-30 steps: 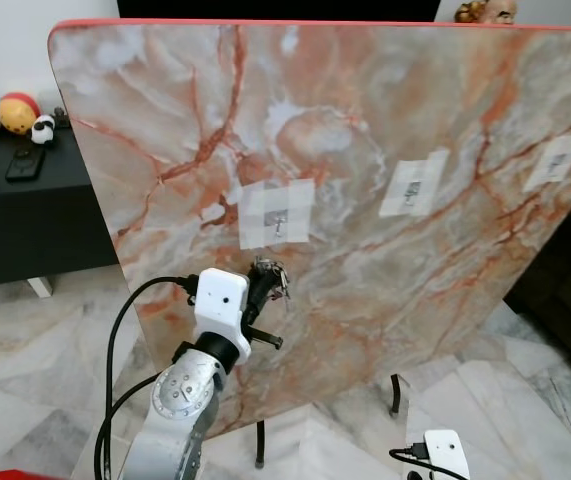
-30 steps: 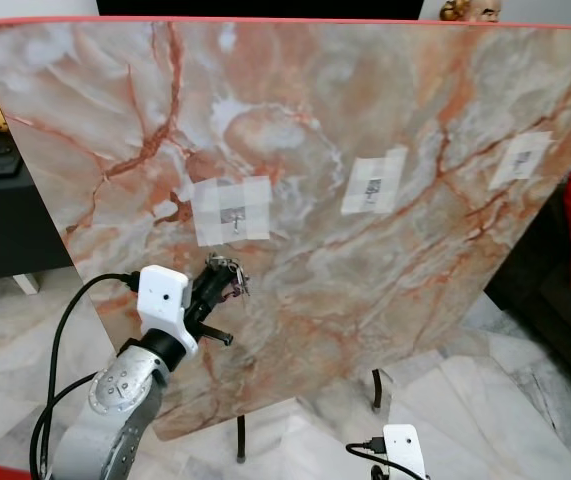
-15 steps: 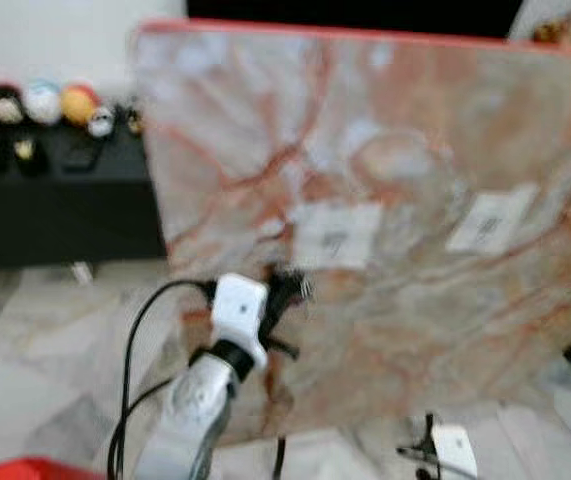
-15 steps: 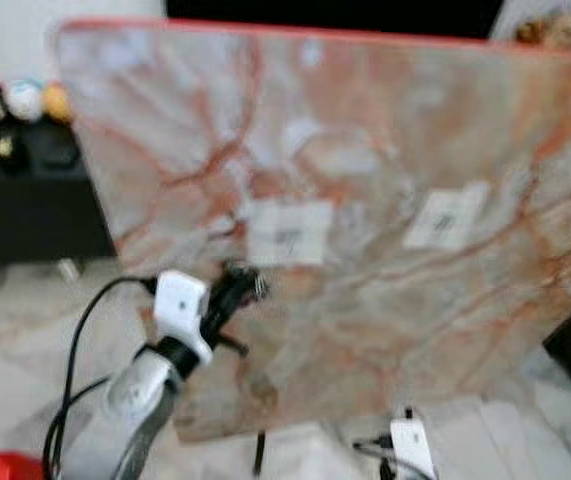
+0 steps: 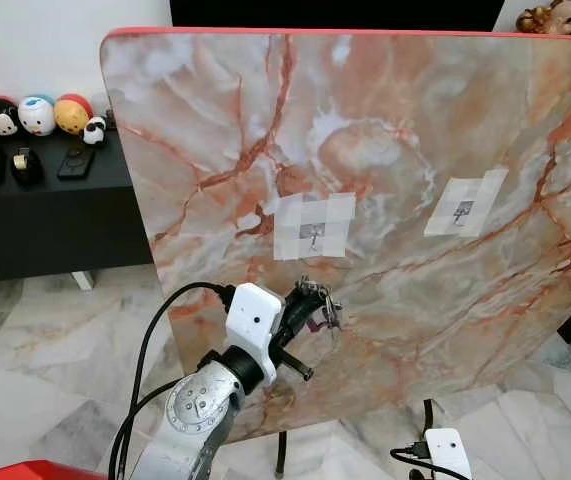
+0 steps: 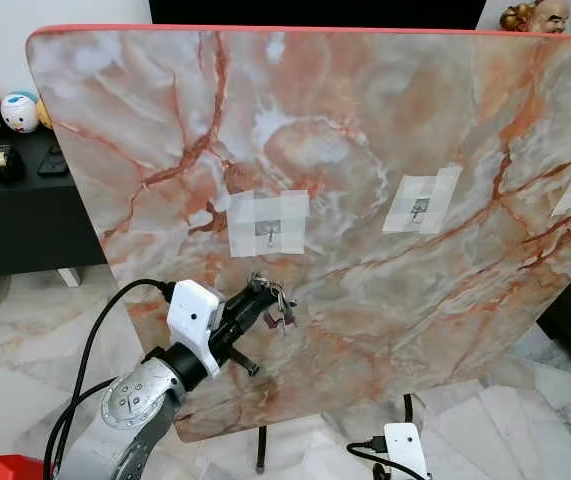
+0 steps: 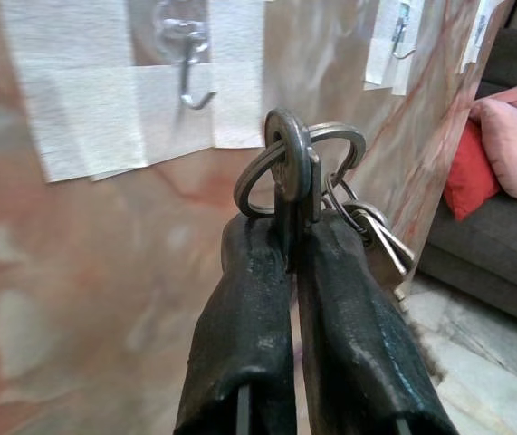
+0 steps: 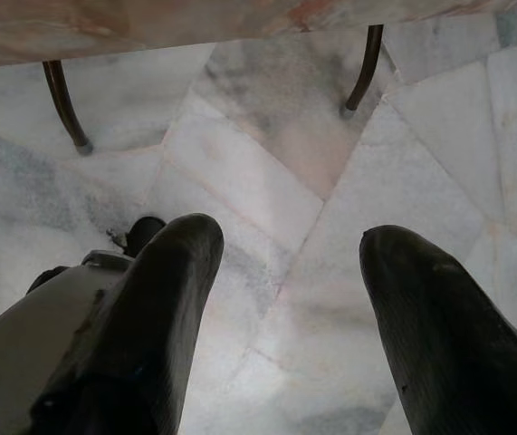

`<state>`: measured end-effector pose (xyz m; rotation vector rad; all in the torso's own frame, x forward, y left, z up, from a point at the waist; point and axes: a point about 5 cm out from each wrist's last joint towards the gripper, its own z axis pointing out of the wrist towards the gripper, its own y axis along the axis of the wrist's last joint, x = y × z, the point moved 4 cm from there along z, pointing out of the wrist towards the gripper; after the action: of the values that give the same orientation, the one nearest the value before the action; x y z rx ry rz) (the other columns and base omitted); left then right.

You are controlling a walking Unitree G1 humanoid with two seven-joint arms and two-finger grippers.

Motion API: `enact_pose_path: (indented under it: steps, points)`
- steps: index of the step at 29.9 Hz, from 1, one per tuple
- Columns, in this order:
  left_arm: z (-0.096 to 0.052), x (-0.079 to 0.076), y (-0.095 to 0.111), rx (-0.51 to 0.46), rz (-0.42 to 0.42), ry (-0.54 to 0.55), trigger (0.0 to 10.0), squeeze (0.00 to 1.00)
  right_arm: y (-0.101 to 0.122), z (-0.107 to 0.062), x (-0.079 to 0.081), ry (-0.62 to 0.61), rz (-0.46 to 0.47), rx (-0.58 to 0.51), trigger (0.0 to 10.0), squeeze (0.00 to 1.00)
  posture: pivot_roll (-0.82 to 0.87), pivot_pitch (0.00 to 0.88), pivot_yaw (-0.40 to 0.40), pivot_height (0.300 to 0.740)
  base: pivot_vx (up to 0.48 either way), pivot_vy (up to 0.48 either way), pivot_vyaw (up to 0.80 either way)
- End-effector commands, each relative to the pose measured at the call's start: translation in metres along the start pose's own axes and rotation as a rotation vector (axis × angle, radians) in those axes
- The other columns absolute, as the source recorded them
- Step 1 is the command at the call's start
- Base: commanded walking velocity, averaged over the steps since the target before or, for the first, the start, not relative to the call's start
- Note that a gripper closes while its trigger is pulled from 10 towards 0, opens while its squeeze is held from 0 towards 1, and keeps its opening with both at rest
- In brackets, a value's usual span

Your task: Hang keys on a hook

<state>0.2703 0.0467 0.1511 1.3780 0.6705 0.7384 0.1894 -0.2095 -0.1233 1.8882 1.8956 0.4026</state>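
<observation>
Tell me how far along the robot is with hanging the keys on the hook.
Done: the left gripper has the keys pinched between its fingers and raised in front of the marble board. In hand: the key ring sits just below the nearest taped hook, not yet on it. Left: lift the ring over the hook and let go. The right gripper hangs open over the floor.

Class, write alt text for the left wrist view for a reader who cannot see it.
Two black fingers pinch a bunch of metal keys on silver rings, just below a small clear hook taped to an upright marble-patterned board.
</observation>
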Motion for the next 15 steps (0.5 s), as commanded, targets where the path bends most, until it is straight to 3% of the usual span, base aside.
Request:
enact_pose_path:
  steps: [1, 10, 15]
  points:
    - [0.007, -0.003, 0.009, -0.021, 0.012, -0.013, 10.0, 0.00, 0.001, 0.000, -0.002, -0.006, -0.003, 0.000, 10.0, 0.00, 0.09, 0.000, -0.110, 0.740, 0.000, 0.000, 0.00]
    - [0.024, -0.015, 0.013, -0.024, 0.025, -0.036, 10.0, 0.00, 0.002, 0.000, -0.001, -0.004, -0.006, -0.002, 10.0, 0.00, 0.08, 0.000, -0.103, 0.740, 0.000, 0.000, 0.00]
    - [0.031, -0.009, 0.020, -0.050, 0.028, 0.025, 10.0, 0.00, 0.002, 0.000, -0.001, -0.006, -0.004, -0.002, 10.0, 0.00, 0.09, 0.000, -0.104, 0.740, 0.000, 0.000, 0.00]
